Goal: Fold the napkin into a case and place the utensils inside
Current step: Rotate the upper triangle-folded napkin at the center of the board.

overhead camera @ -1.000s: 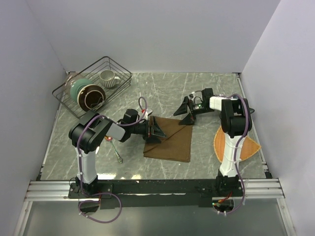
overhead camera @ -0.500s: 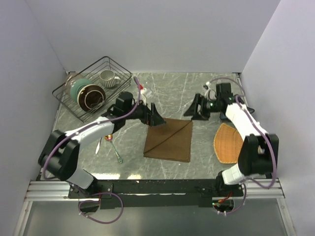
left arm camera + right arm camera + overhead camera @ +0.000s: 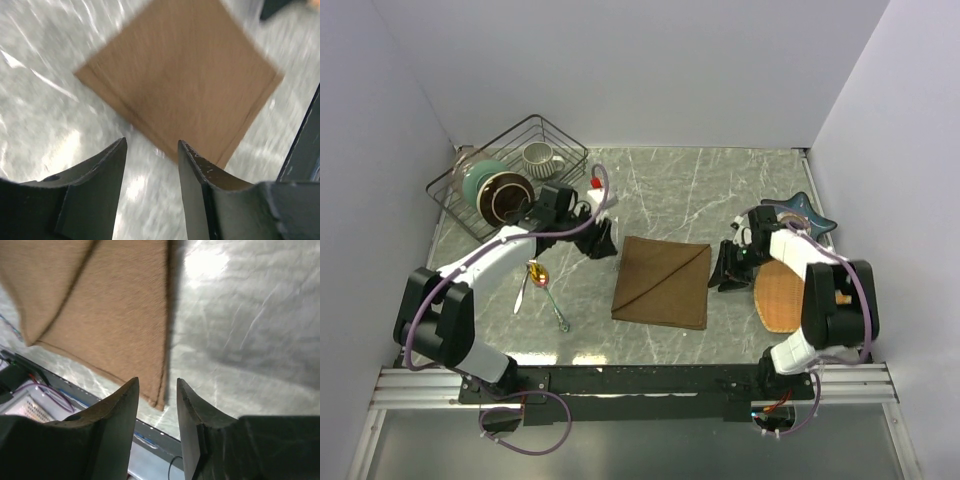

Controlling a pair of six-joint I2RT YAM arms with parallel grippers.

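Note:
The dark-brown napkin (image 3: 661,283) lies flat in the middle of the table as a square with a diagonal crease. It also shows blurred in the left wrist view (image 3: 185,85) and in the right wrist view (image 3: 100,305). My left gripper (image 3: 603,240) is off its far-left corner, apart from it, jaws part open and empty (image 3: 152,147). My right gripper (image 3: 728,268) stands just right of the cloth's right edge, jaws part open and empty (image 3: 157,385). The utensils lie left of the napkin: a spoon with a gold bowl (image 3: 537,274) and one slim silver piece (image 3: 558,312) (image 3: 522,292).
A black wire basket (image 3: 565,182) at the back left holds a mug (image 3: 539,157) and two bowls (image 3: 498,192). An orange woven mat (image 3: 782,297) lies under the right arm. A dark blue star-shaped dish (image 3: 810,212) sits at the right edge.
Both grippers drew outward, left one to the left, right one to the right and nearer. The napkin still lies flat. Both pairs of jaws have narrowed.

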